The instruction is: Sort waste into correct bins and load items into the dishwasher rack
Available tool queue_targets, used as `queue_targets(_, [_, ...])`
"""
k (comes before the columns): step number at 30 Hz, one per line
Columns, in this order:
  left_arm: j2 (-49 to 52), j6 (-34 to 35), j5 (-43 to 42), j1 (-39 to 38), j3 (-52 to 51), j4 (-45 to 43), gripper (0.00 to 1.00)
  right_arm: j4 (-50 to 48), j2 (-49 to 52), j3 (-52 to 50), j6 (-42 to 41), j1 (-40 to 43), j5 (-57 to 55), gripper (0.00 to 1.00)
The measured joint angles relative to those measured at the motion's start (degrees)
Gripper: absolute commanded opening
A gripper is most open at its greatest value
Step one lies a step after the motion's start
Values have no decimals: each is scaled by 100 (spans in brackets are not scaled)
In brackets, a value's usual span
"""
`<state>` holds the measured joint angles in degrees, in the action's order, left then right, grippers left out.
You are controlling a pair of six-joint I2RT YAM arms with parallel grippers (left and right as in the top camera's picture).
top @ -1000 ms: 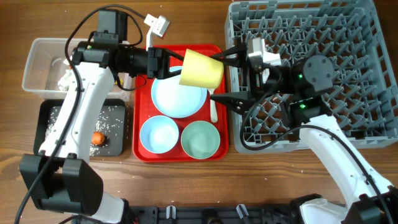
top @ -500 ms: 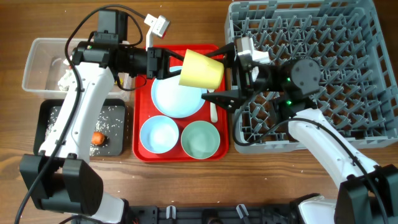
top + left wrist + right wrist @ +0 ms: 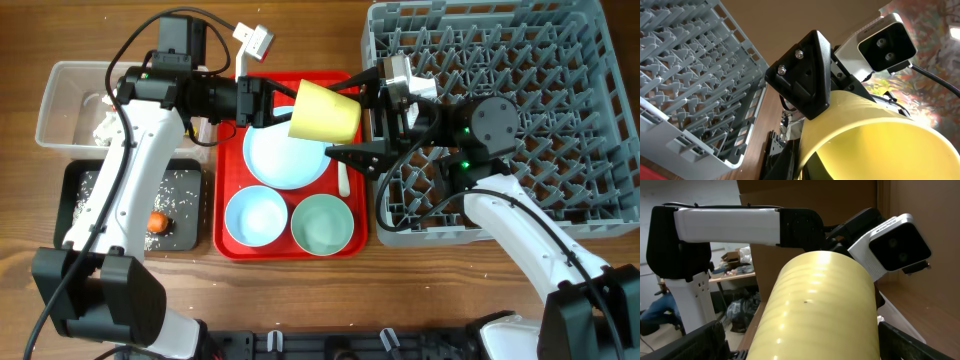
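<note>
So the yellow cup [image 3: 324, 110] is up in the air on its side, over the 1 o'clock corner of the red tray [image 3: 228, 240]. Your left gripper [image 3: 283, 100] comes in from 9 o'clock and is clamped tight on the cup's rim, so that's the one carrying it. Your right gripper [image 3: 340, 122] reaches in from 3 o'clock with its jaws spread wide, one finger at the cup's 12 o'clock side and the other at its 6 o'clock side. It straddles the base end, but you can't tell from any view whether the pads actually touch the plastic. In the left wrist view one black finger [image 3: 805, 80] sits right against the cup's outer wall.

Under the cup on the red tray you've got the pale blue plate [image 3: 288, 155], the light blue bowl [image 3: 256, 216] at 7 o'clock, the pale green bowl [image 3: 322, 222] at 5 o'clock, and the white spoon [image 3: 343, 180] along the 3 o'clock edge.

The dishwasher rack [image 3: 520, 60] sits just beside the tray at 3 o'clock. Over at 9 o'clock the clear tub [image 3: 60, 90] holds crumpled white paper [image 3: 105, 125], and the black tray [image 3: 75, 235] below it has the carrot [image 3: 157, 222] and scattered rice grains [image 3: 180, 185].
</note>
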<state>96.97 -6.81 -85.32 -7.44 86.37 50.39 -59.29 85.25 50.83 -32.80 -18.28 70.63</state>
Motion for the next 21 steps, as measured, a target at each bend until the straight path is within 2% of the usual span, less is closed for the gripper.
queue_targets(21, [0,0,146,0,0,-9,4,48,262,0,4,-109,-122,89])
